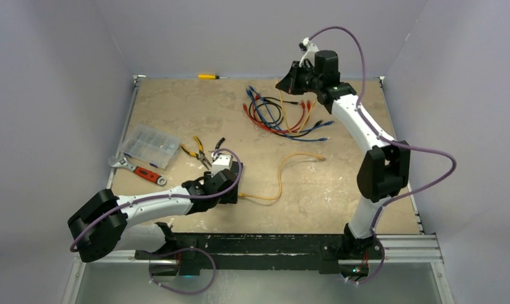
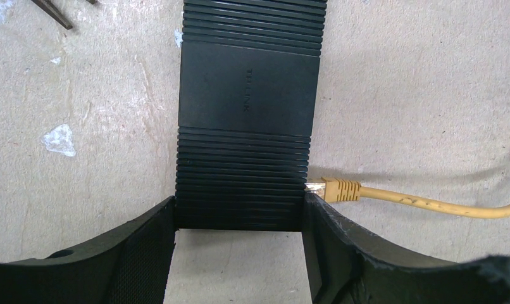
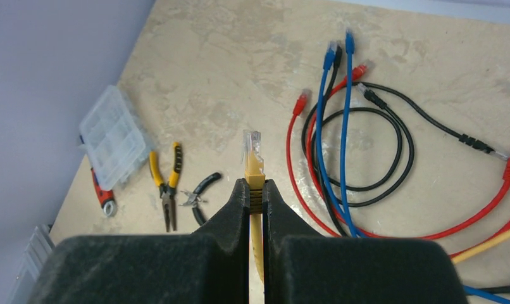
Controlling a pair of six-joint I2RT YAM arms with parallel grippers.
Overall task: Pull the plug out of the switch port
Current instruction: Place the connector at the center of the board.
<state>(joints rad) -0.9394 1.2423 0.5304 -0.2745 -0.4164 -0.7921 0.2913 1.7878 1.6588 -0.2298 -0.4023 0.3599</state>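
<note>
The left gripper clamps its black textured fingers against both long sides of the switch, a flat black ribbed box on the mottled beige table toward its near edge. The yellow plug, with ribbed boot and clear tip, meets one side face; whether it is seated cannot be determined. Beyond lie yellow-handled pliers and a clear compartmented box; farthest, the right gripper, raised over looped red, blue and black cables, pinches a second plug by its yellow boot, jaws nearly closed.
</note>
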